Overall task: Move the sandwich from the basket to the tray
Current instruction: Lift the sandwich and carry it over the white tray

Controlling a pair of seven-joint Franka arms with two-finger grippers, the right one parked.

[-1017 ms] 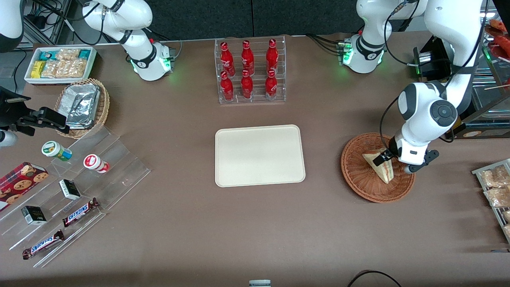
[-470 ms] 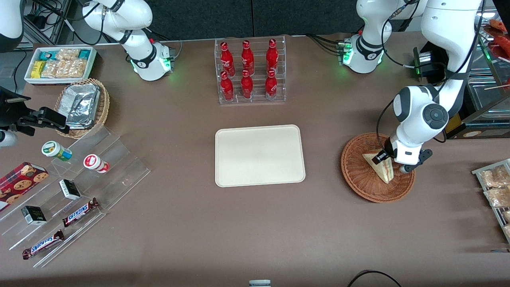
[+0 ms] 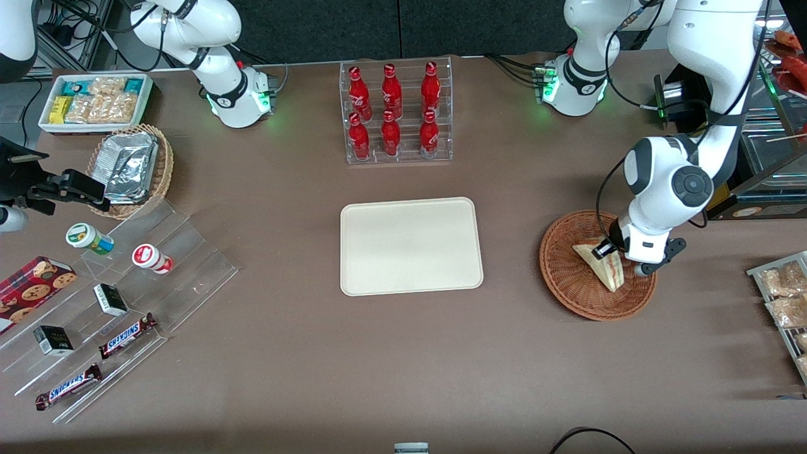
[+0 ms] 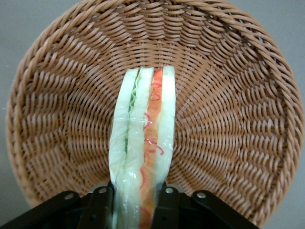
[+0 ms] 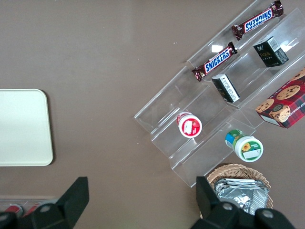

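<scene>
Sandwich [image 4: 143,148] in basket [image 4: 57,105], standing on edge. The wrist view alone shows both gripper [image 4: 135,206] fingers [image 4: 101,207] pressed against its bread faces, grasping it; the front view shows only one dark finger. Tray [image 3: 411,246] lies bare, well apart from the basket, toward the parked arm. Bottle rack [image 3: 396,111] stands farther from the camera than the tray.

Rough woven wicker basket [image 4: 228,119], glossy film-wrapped sandwich [image 4: 143,143], matt black claw [image 4: 134,210] in basket
</scene>
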